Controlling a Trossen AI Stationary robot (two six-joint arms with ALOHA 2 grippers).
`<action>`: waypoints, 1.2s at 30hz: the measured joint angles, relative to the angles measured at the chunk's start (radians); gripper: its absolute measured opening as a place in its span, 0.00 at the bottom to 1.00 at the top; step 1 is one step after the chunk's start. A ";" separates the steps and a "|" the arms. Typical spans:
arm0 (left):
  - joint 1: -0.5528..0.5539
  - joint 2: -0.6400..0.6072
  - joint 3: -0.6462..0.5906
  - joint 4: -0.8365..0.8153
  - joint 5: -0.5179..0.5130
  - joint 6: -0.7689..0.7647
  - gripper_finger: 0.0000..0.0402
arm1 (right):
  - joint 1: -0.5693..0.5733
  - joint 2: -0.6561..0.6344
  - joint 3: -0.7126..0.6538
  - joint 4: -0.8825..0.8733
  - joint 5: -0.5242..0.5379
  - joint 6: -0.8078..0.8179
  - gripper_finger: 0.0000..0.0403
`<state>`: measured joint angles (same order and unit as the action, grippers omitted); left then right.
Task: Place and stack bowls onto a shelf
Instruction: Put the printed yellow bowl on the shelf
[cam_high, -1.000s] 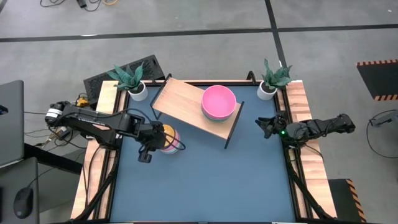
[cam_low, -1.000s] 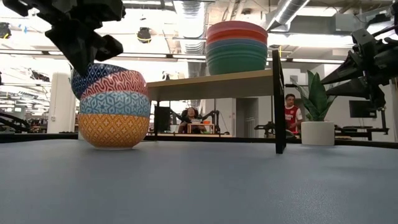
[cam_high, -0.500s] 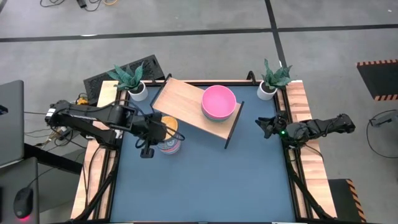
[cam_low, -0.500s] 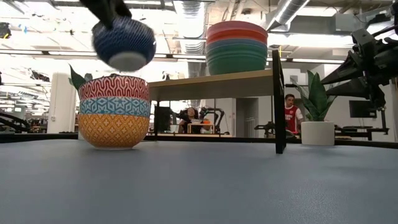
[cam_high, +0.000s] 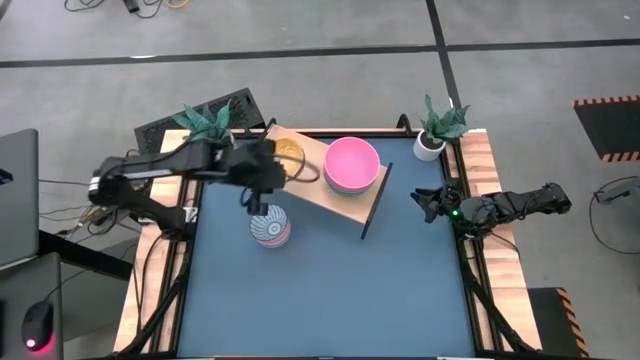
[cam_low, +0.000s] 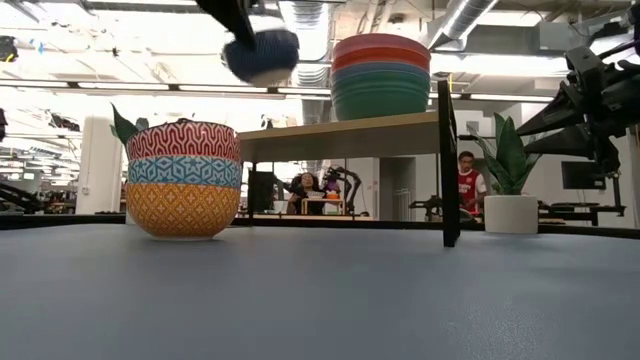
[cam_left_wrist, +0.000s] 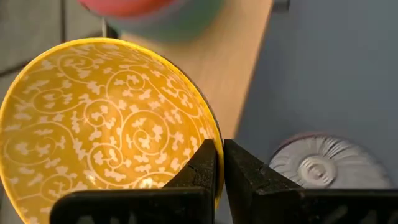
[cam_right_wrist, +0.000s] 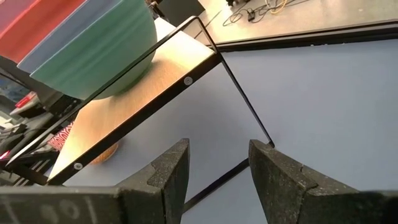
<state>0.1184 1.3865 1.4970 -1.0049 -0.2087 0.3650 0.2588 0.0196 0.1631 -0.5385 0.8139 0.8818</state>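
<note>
My left gripper (cam_high: 274, 166) is shut on a small bowl (cam_high: 289, 150), dark blue outside (cam_low: 262, 55) and yellow with white scrolls inside (cam_left_wrist: 99, 118), held high over the left part of the wooden shelf (cam_high: 300, 175). A stack of three small patterned bowls (cam_low: 183, 180) stands by its foot on the blue table (cam_high: 270, 228). A stack of large bowls, pink on top (cam_high: 352, 165), rests on the shelf's right part (cam_low: 380, 78). My right gripper (cam_high: 425, 203) waits open at the table's right edge, touching nothing (cam_right_wrist: 217, 168). My left gripper pinches the bowl's rim (cam_left_wrist: 214, 146) on the side nearest the arm, one finger inside the bowl and one outside. The bowl is lifted clear, opening up, higher than the shelf board.
Two white pots with green plants stand at the far corners (cam_high: 222, 145) (cam_high: 431, 143). The shelf lies at a slant to the table's edges on thin black legs (cam_low: 447, 165). The blue table shows bare toward its near edge (cam_high: 330, 300). People sit in the room beyond (cam_low: 466, 185).
My left gripper has lifted the blue-and-yellow bowl off the top of the small stack, carrying it up and toward the table's far edge and right, to above the shelf's left part. The three bowls below stayed in place.
</note>
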 joint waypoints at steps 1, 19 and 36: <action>0.026 0.023 0.012 -0.018 0.015 0.025 0.00 | 0.000 0.000 0.000 0.000 0.000 0.000 0.47; 0.295 0.174 0.036 -0.095 0.177 0.243 0.00 | 0.000 0.000 0.000 0.000 0.000 0.000 0.47; 0.310 0.174 0.036 -0.131 0.221 0.297 0.08 | 0.000 0.000 0.000 0.000 0.000 -0.003 0.47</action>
<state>0.4282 1.5608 1.5330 -1.1354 0.0124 0.6621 0.2592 0.0196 0.1631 -0.5385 0.8135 0.8791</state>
